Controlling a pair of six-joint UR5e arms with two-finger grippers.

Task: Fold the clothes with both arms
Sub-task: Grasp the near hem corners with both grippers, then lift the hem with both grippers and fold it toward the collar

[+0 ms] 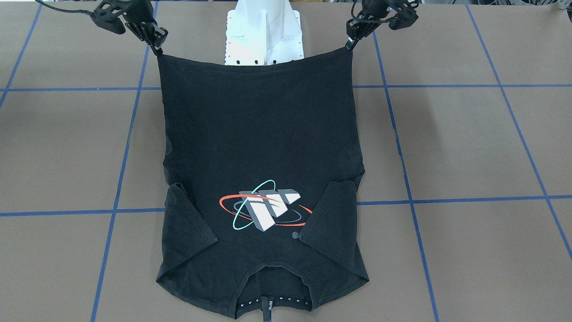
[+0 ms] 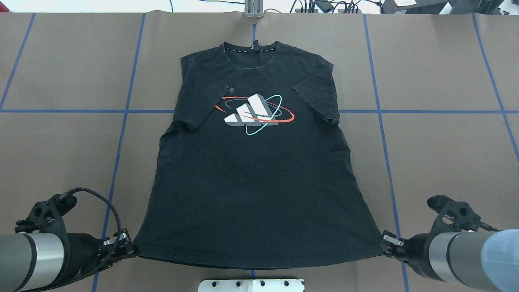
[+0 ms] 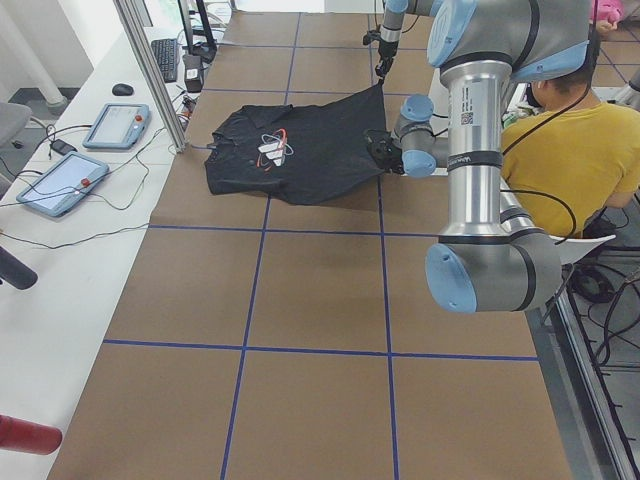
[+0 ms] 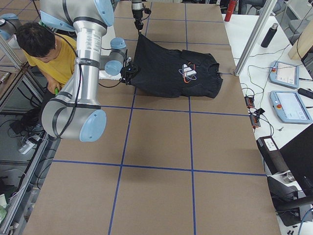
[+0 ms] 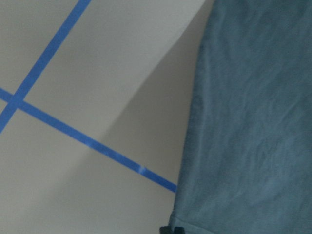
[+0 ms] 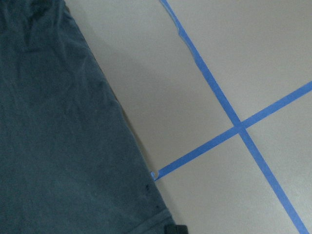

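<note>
Both hands clamped tight: left gripper (image 2: 129,249) on one hem corner of the T-shirt (image 2: 259,182), right gripper (image 2: 386,242) on the other, hem taut between them. Side views show the hem off the table (image 3: 320,300), collar end lying farthest from the grippers; overhead flattens this. Logo (image 2: 254,114) up, sleeves (image 2: 316,97) folded inward.

Wordless orbit logo (image 2: 253,114) on T-shirt (image 2: 251,194)
</note>
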